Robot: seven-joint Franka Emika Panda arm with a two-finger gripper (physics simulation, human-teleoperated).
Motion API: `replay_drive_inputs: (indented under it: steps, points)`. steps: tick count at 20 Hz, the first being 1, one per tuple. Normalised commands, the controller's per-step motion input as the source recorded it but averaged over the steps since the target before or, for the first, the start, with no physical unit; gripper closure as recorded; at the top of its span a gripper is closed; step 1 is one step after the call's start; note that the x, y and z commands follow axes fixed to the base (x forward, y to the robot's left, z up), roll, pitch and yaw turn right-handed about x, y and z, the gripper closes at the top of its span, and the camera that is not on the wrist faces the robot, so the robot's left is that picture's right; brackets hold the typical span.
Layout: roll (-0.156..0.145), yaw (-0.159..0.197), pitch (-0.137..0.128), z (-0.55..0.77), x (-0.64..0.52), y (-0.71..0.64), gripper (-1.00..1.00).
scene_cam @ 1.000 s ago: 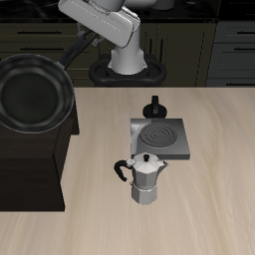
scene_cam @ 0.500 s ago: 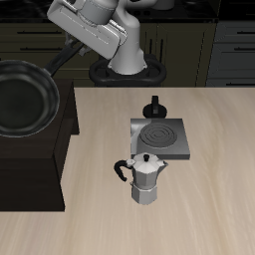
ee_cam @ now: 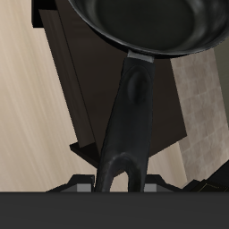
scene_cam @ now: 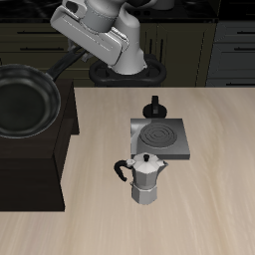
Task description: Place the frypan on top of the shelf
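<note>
The frypan [scene_cam: 22,102], round and black, is held just over the flat top of the dark shelf [scene_cam: 40,164], near the table's back edge. Its long handle [scene_cam: 62,64] slopes up and back toward my gripper [scene_cam: 73,52]. In the wrist view the pan [ee_cam: 148,22] is ahead, and the handle [ee_cam: 130,107] runs back to my gripper [ee_cam: 123,183]. The fingertips [ee_cam: 82,182] close on each side of the handle's end, so the gripper holds it. The shelf [ee_cam: 85,80] shows beneath the handle.
On the table stand a silver moka pot [scene_cam: 146,179], a grey square burner plate [scene_cam: 159,137] and a small black knob-like stand [scene_cam: 154,106]. Dark drawer cabinets [scene_cam: 229,45] line the back. The robot's base [scene_cam: 125,70] is behind the table.
The pan moved outward and down over the shelf top, then kept sinking slightly. The arm's hand shifted slightly along with the pan in the last half second.
</note>
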Motion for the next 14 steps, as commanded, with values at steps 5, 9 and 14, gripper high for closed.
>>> replay_drive_inputs:
  steps: [5,9,14]
  points:
    - [0.107,0.013,-0.004,0.03,-0.1,0.35,-1.0]
    - [0.067,0.004,-0.058,0.25,-0.21,0.29,-1.0]
    - [0.074,0.025,-0.064,0.31,-0.24,0.33,-1.0]
